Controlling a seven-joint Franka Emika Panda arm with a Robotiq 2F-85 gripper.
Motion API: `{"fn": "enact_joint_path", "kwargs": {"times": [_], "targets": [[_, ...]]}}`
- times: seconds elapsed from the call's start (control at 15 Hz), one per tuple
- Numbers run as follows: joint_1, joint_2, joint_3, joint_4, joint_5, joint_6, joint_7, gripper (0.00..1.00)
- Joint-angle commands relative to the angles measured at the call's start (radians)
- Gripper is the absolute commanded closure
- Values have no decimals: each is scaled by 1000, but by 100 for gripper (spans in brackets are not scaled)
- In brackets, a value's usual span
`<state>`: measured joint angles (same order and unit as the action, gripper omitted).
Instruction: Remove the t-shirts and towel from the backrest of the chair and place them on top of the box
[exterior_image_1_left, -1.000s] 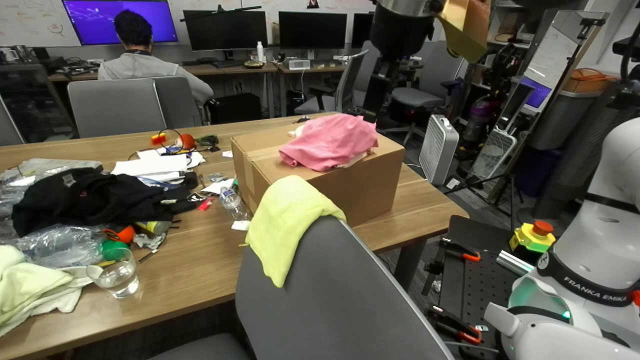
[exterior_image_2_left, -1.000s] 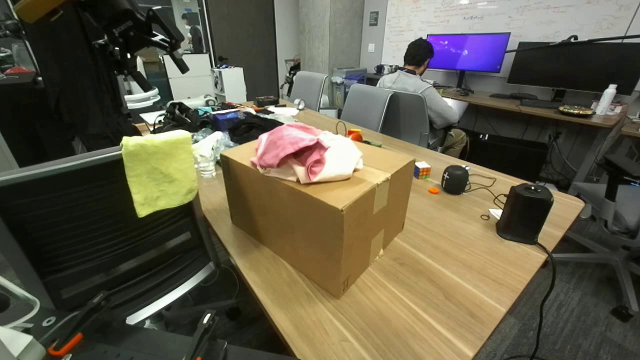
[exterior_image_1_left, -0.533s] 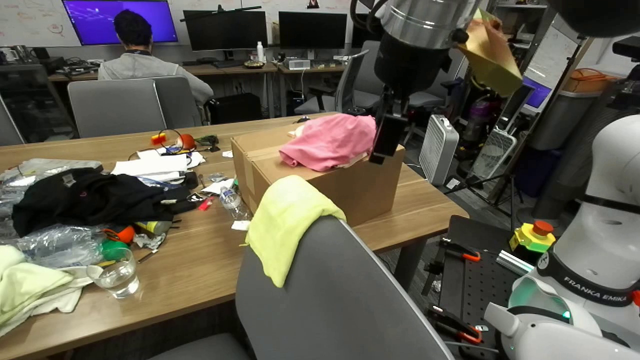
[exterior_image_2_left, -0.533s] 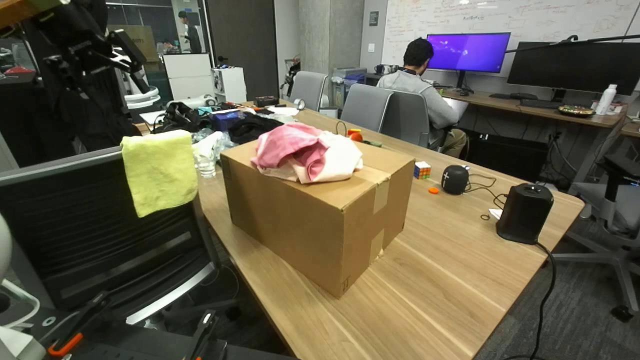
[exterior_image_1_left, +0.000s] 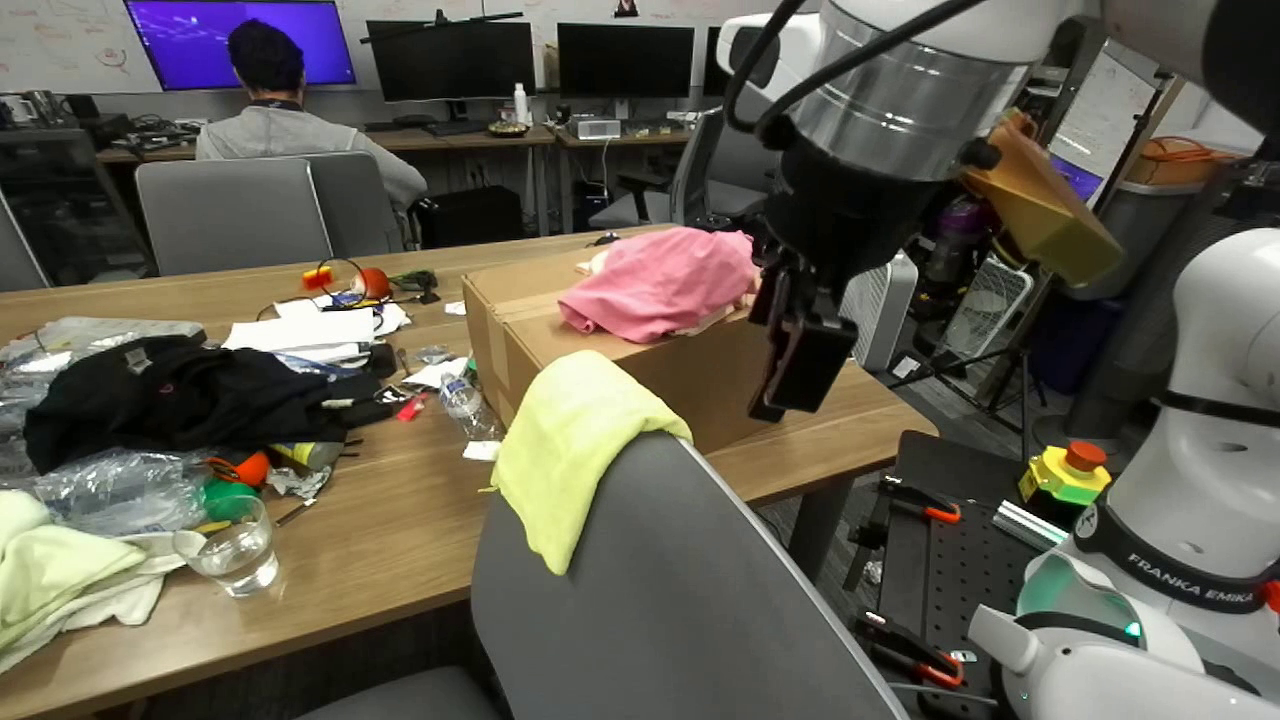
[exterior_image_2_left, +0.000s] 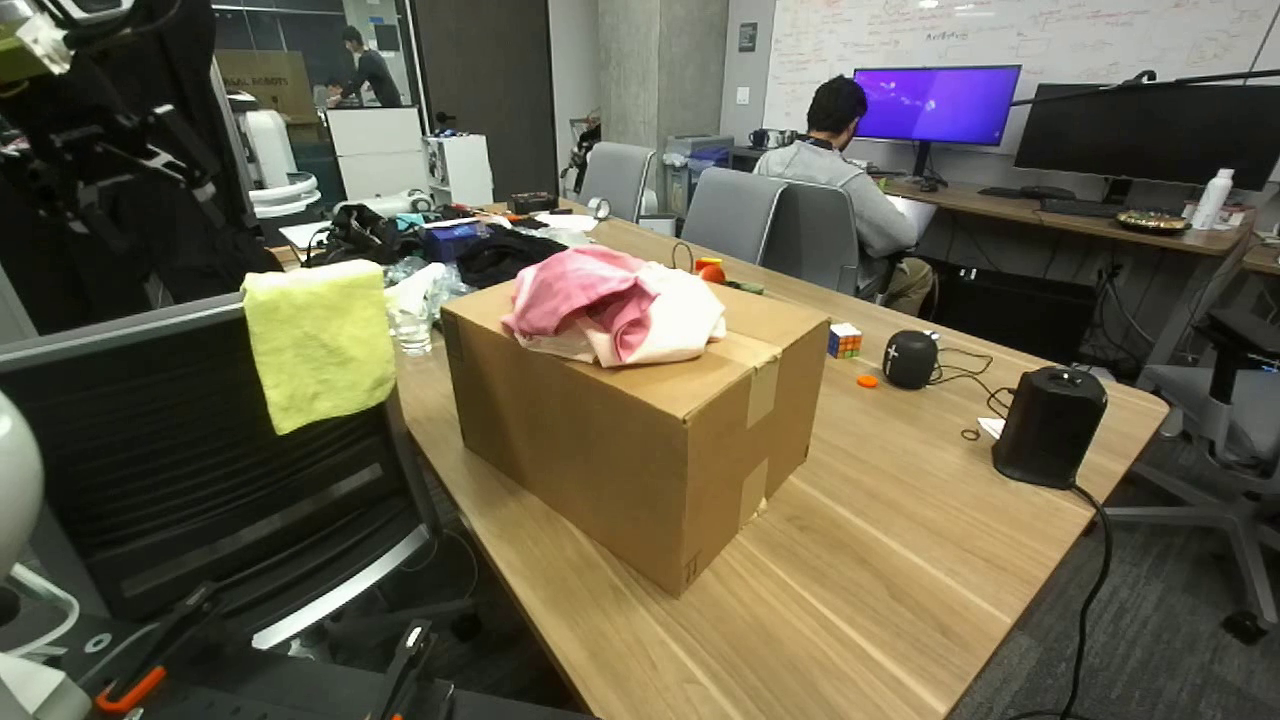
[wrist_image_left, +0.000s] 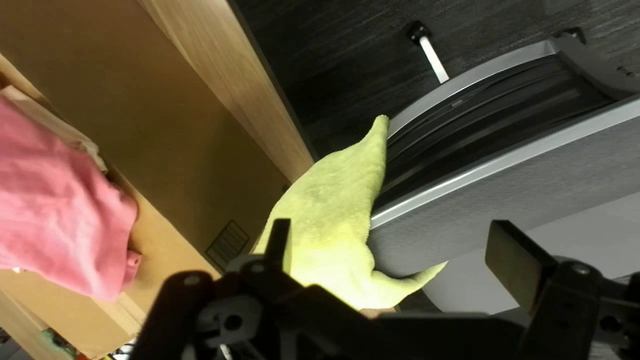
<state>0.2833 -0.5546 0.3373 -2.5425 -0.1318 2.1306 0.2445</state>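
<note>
- A yellow towel (exterior_image_1_left: 577, 445) drapes over a chair backrest (exterior_image_1_left: 650, 585).
- Pink cloth (exterior_image_1_left: 665, 285) lies crumpled atop a cardboard box (exterior_image_1_left: 718, 385).
- A robot gripper (exterior_image_1_left: 783, 398) points downward in midair.
- A seated person (exterior_image_1_left: 280, 130) faces a purple screen (exterior_image_1_left: 187, 48).

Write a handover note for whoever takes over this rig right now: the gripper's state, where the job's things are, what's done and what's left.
Gripper: open, holding nothing, apart from the yellow towel in both exterior views.
Towel: draped over the top edge of the chair backrest.
Pink cloth and white cloth: heaped together on top of the box; probably the t-shirts.
Done: those cloths are on the box.
Left: take the towel off the chair backrest and place it on the box.
</note>
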Motion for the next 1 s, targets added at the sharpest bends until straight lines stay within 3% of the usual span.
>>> {"fn": "enact_joint_path", "kwargs": {"times": [0.0, 0.67, 0.93], "targets": [[18, -19, 28, -40, 33, 80, 39, 0], [-10, 12, 170, -88, -29, 272, 212, 0], [-38, 42, 221, -65, -79, 271, 262, 0]]}}
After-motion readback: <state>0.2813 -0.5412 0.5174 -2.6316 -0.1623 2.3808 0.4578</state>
